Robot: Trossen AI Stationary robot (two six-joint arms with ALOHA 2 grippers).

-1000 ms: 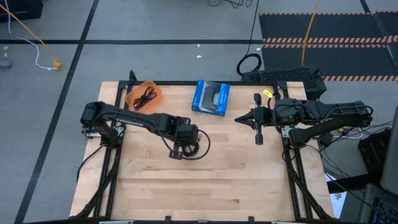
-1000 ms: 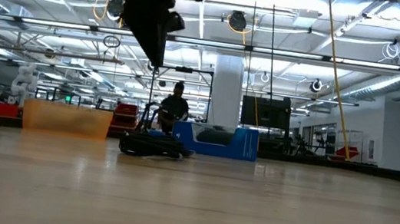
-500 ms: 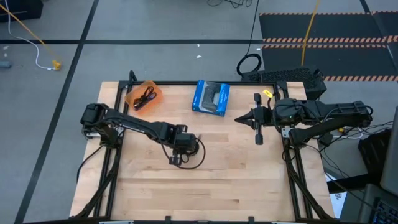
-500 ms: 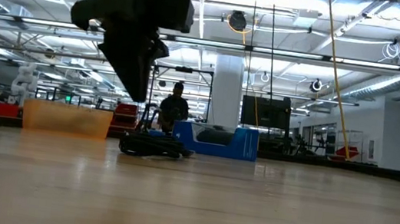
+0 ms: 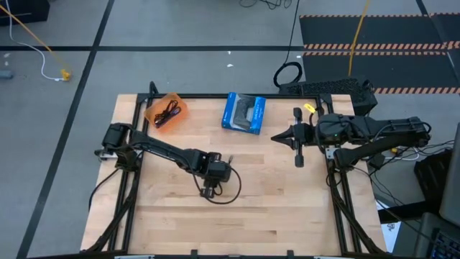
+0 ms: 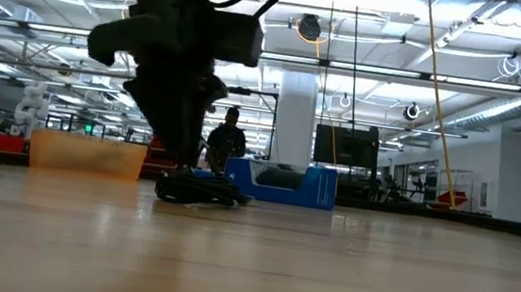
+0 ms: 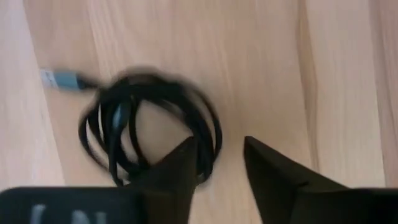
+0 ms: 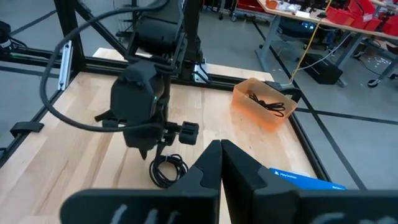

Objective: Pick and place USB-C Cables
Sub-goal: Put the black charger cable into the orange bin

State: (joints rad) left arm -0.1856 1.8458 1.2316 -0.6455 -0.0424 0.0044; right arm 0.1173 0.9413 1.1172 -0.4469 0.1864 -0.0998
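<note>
Left wrist view — left gripper [image 7: 219, 155] over black cable [image 7: 149, 127]

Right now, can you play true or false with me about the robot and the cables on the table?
1. The left pincer is open above a coiled black cable. True.
2. The orange bin has nothing in it. False: a black cable lies in it.
3. The right pincer is holding a cable. False: it is shut on nothing, off at the table's right side.
4. The blue box sits near the table's far edge. True.
5. The coiled black cable is inside the blue box. False: it lies on the bare wooden table.
</note>
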